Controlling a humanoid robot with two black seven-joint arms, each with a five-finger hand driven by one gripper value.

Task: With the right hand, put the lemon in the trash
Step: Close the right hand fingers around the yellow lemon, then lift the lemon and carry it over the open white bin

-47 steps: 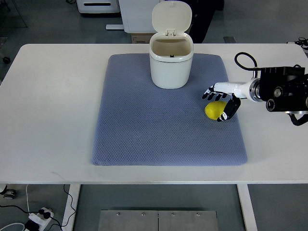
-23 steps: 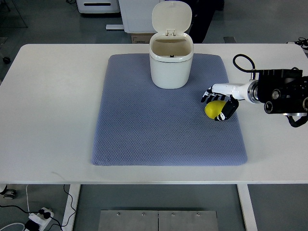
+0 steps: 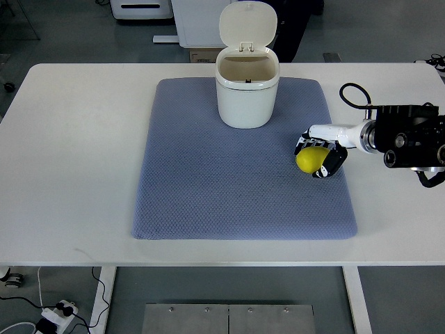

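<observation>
The right hand point(image 3: 321, 152) is curled around the yellow lemon point(image 3: 311, 158), fingers clamped on it at the right side of the blue-grey mat point(image 3: 208, 181) on the white bench point(image 3: 76, 153). The white trash bin point(image 3: 247, 87), lid tipped up and open, stands at the mat's far edge, up and left of the lemon.
</observation>
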